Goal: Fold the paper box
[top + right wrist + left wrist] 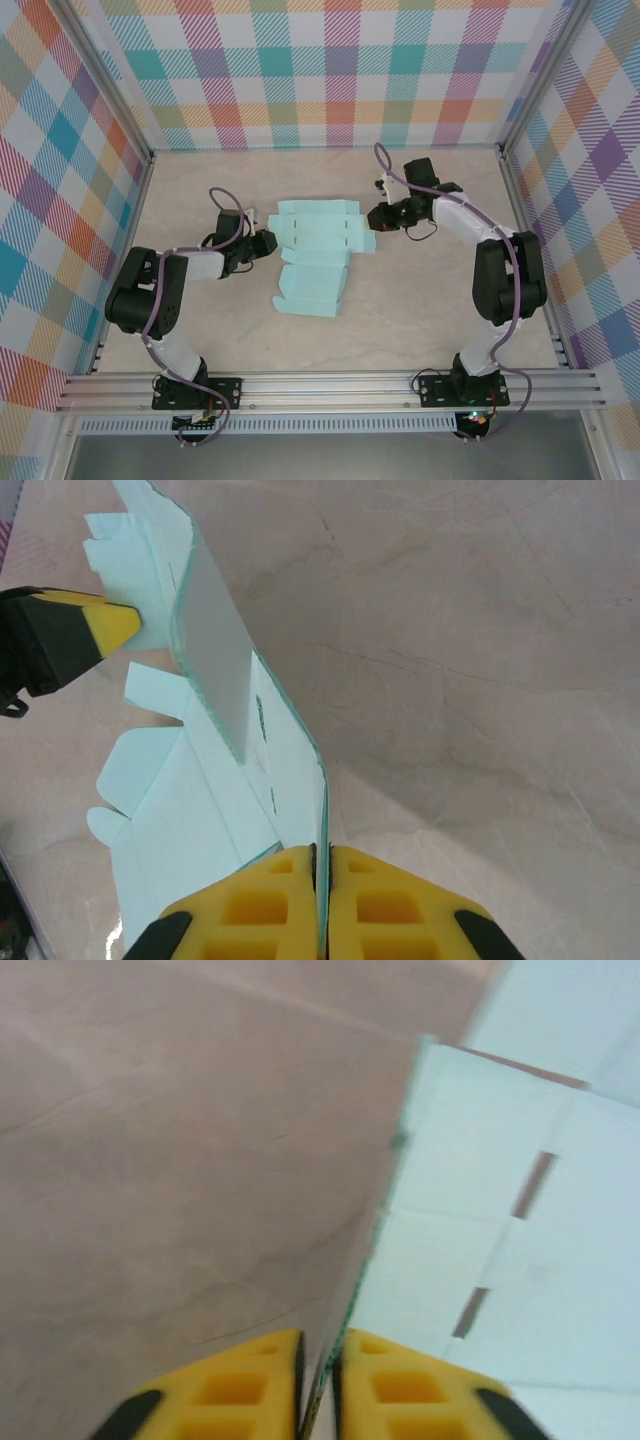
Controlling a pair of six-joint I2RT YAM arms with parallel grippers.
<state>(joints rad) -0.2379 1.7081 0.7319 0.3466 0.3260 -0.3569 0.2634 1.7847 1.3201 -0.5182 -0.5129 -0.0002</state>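
Note:
The paper box [315, 255] is a pale mint die-cut sheet, partly folded, lying mid-table between the arms. My left gripper [268, 243] is at its left edge. In the left wrist view the yellow fingers [250, 1390] of the left gripper [318, 1385] are shut on a raised edge of the paper box [530, 1260]. My right gripper [378, 218] is at the sheet's far right corner. In the right wrist view the right gripper [321, 905] is shut on an upturned flap of the paper box [200, 820]. The left gripper's yellow fingertip [108, 626] touches the far side there.
The pale marble-look table top [430, 300] is enclosed by plaid walls [60, 200] on the left, back and right. An aluminium rail [330, 385] runs along the near edge, where both arm bases are bolted. Bare table lies in front of and behind the sheet.

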